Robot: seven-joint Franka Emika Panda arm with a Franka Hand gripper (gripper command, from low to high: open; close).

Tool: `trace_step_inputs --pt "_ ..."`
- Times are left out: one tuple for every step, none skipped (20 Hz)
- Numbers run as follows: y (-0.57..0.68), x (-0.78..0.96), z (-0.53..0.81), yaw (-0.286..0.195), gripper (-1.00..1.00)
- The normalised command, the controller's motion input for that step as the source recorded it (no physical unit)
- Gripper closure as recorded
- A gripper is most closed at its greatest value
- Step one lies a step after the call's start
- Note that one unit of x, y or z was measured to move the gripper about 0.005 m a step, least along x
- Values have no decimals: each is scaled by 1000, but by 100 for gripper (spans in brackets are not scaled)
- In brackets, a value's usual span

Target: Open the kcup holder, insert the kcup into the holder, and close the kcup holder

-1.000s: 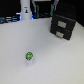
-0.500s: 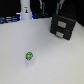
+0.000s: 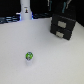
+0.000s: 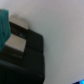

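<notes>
The kcup holder (image 3: 63,26) is a black box with two stacked drawer-like fronts, both shut, on the white table at the exterior view's upper right. The kcup (image 3: 29,56), a tiny pod with a green-and-blue top, lies alone on the table well to the exterior view's left of the holder and nearer the camera. A dark shape (image 3: 61,7) just above and behind the holder looks like my arm; the gripper's fingers cannot be made out. The wrist view shows a black boxy body (image 4: 27,60) with a pale patch (image 4: 17,44) close up; the kcup is not in it.
A white bottle-shaped object (image 3: 25,10) stands at the back, at the exterior view's left. Dark clutter lines the table's back edge (image 3: 10,20). A teal object (image 4: 4,27) shows at the edge of the wrist view. White tabletop (image 3: 55,62) surrounds the kcup.
</notes>
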Motion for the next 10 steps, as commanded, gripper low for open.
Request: trace_step_inputs --pt "629 -406 -100 -173 -100" --pt "609 -393 -117 -184 -100" --pt "626 -407 -123 -180 -100" --pt "639 -408 -141 -174 -100" --pt "647 -411 -173 -170 -100" --pt "652 -410 -198 -167 -100" --pt "638 -384 -231 -165 -100" --pt "606 -342 -256 -162 -100" --pt "559 -289 -290 -158 -100" --pt "536 -231 -320 -159 -100"
